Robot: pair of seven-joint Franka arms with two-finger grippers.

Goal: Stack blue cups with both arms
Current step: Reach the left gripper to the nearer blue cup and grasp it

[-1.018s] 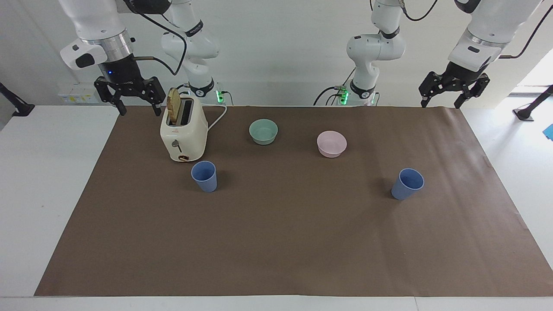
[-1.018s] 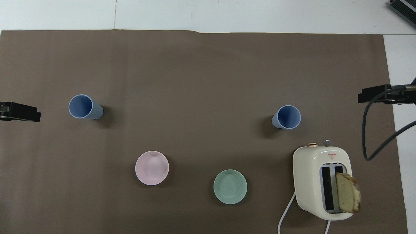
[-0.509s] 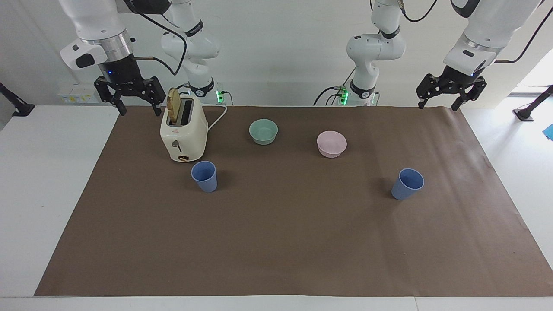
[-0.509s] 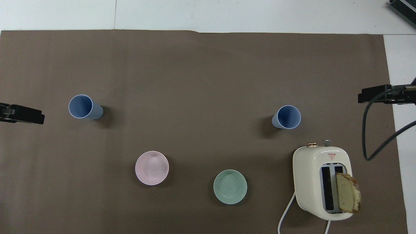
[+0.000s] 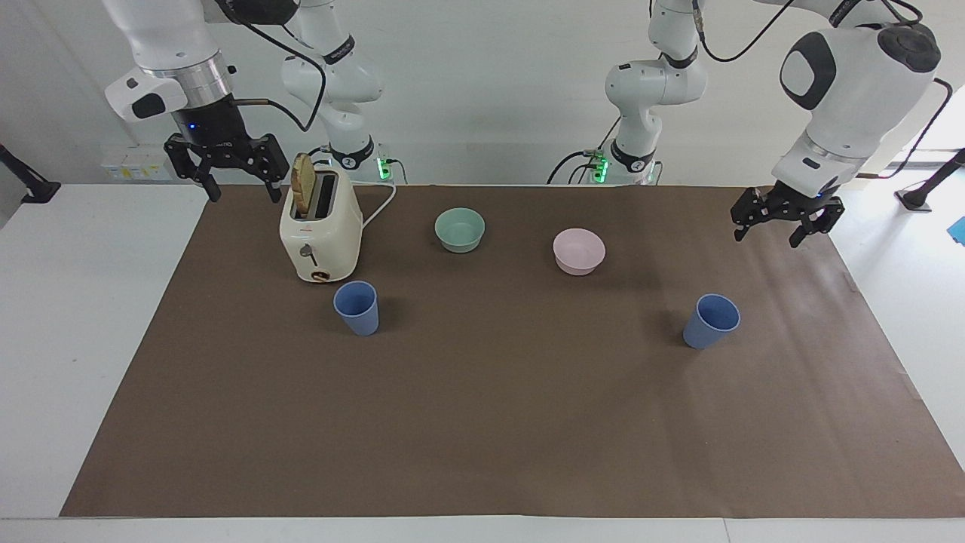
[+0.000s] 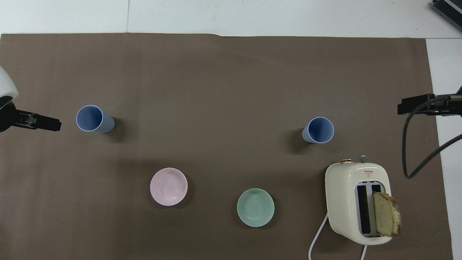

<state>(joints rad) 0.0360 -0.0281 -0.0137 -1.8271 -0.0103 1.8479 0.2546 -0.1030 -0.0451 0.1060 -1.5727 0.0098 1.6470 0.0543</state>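
Blue cups (image 5: 356, 307) upright on brown mat (image 5: 497, 422)

two blue cups (image 5: 356, 307) (image 5: 711, 320) upright, well apart on the mat.

1. Two blue cups are seen, one (image 5: 356, 307) toward the right arm's end of the table and one (image 5: 711, 320) toward the left arm's end; both are plain periwinkle blue, without pattern.
2. The table (image 5: 68, 302) is white, and it is covered by a plain brown paper sheet (image 5: 490, 407).
3. The toaster (image 5: 320, 234) is cream, with dark slots and a small red mark on its top.
4. The slice of bread (image 5: 303, 184) is pale yellow with a brown crust.
5. One bowl (image 5: 460, 229) is mint green, and the other bowl (image 5: 579, 251) is pale pink.
6. Both arms are white with silver wrist rings; the left gripper (image 5: 785, 226) and the right gripper (image 5: 243, 185) are black.
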